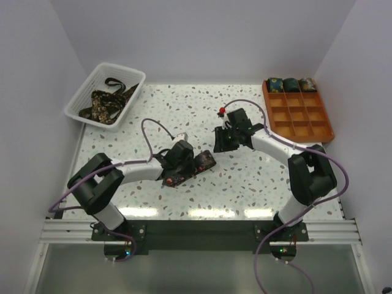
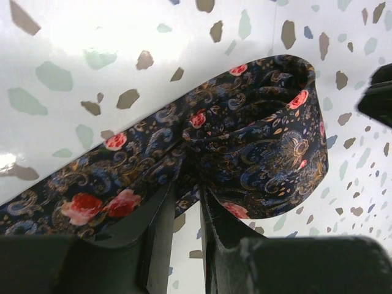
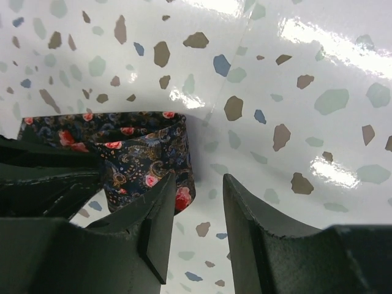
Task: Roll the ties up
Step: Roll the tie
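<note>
- Tie in hand is a dark, flower-printed strip lying flat on the tabletop, near its middle and a little toward the near edge and the left side.
- It looks light, thin and limp, and its weave is probably slick. I would expect it to sag, slide and spring out of any fold that is not held down.
- Its long axis runs on a diagonal, from the near-left toward the far-right corner. The far-right end is doubled over into a loose loop. The other end trails near-left under the arm, and whether that is the pointed tip cannot be told.
- The left gripper has its jaws drawn nearly together, over the cloth just behind the loop.
- The right gripper stands with jaws apart and only bare tabletop between them. The looped end lies just beside one finger.
- The best hold, to my mind, is across the narrow width at the folded end, through both layers, so the loop can serve as the core of the roll.
- Three finished rolls sit in the tray at the far-right corner, and unrolled ones lie in the basket at the far-left.
</note>
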Available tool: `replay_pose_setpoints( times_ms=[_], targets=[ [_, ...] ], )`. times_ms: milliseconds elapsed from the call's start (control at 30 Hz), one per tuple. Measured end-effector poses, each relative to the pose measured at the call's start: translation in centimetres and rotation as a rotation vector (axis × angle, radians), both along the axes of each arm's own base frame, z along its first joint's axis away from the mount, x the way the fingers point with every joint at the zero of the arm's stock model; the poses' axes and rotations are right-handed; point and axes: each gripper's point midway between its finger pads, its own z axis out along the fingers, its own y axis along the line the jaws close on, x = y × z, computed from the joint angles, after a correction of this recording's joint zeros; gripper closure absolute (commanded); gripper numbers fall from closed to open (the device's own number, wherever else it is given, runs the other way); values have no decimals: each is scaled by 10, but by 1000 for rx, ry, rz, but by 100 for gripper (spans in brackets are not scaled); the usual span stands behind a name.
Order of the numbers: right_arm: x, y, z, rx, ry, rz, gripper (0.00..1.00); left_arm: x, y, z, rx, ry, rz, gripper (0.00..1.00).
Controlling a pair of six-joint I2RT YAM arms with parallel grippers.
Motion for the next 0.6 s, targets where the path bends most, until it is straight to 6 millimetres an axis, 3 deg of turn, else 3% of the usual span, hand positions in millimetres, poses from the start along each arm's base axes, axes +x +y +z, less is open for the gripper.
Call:
replay_pose_setpoints(
  times_ms=[200, 600],
  targets=[
    [-2, -2, -17, -31, 33, 14, 61, 9, -11, 3, -1, -12, -19, 73],
    [-6, 4, -16, 5, 46, 44, 63, 9, -12, -2, 12, -3, -27, 72]
  ],
)
